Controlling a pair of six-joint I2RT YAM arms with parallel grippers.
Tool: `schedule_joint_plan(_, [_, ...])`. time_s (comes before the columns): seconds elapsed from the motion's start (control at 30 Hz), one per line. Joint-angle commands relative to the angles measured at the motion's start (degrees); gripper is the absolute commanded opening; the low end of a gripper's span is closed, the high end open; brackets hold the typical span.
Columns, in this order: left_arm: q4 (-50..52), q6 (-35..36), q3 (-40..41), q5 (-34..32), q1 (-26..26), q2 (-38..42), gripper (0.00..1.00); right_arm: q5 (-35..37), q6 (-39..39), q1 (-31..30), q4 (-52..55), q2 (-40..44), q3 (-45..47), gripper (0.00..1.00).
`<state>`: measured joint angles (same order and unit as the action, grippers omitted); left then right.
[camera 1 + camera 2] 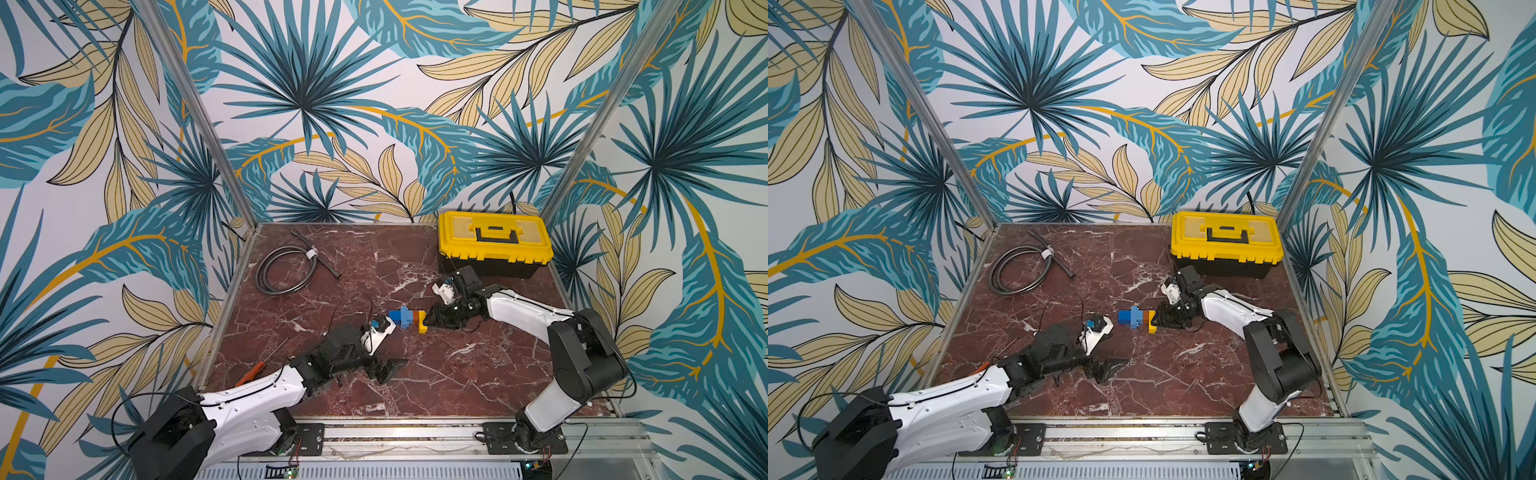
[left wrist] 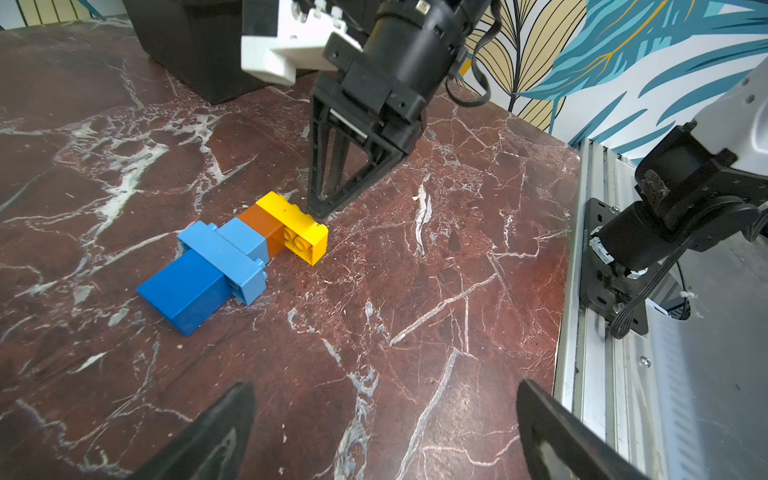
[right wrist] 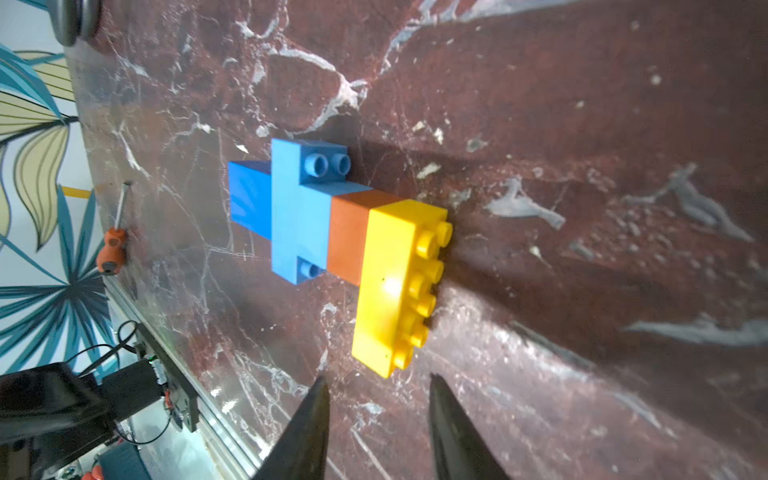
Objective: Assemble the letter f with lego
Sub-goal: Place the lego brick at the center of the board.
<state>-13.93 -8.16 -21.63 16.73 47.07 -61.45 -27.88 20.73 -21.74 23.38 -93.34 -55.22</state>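
- Letter f [image 1: 406, 319]: five joined bricks lying flat near the middle of the marble table [image 1: 374, 257], seen in both top views [image 1: 1135, 318].
- Order of bricks in the left wrist view: dark blue block [image 2: 183, 291], pale blue crossbar [image 2: 224, 257], pale blue square [image 2: 245, 241], orange piece [image 2: 264, 230], yellow bar [image 2: 299, 232]. The yellow bar lies across the end of the row and juts to one side.
- Right gripper [image 2: 318, 210]: tips lowered to the table just beside the yellow bar. Its own camera shows the two fingers [image 3: 316, 415] slightly parted with nothing between them.
- Left gripper [image 2: 380, 395]: fingers spread wide and empty, low over the table, well apart from the letter and nearer the front edge [image 1: 395, 370].
- Yellow toolbox [image 1: 494, 239]: closed, at the back right corner.
- Coiled black hose [image 1: 286, 266]: at the back left.
- Orange-handled screwdriver [image 1: 251, 372]: by the left edge, partly hidden behind the left arm.
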Motion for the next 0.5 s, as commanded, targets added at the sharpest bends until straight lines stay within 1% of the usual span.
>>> schedule_joint_plan(0.0, [-0.5,-0.2,-1.4,0.0,0.2,0.7,0.99,0.6,0.2,0.1,1.7,2.1,2.9,0.32])
schedule_joint_plan(0.07, [-0.5,-0.1,-1.5,0.0,0.1,0.7,0.99,0.2,0.6,0.0,0.8,2.5,4.2,0.28])
schedule_joint_plan(0.17, [-0.5,0.0,-1.7,0.0,0.2,0.7,0.99,-0.2,1.3,-0.7,-0.7,2.2,5.5,0.27])
schedule_joint_plan(0.47, [-0.5,-0.3,-1.7,-0.1,0.1,0.5,0.99,-0.7,4.9,-4.0,-7.7,-2.2,6.6,0.26])
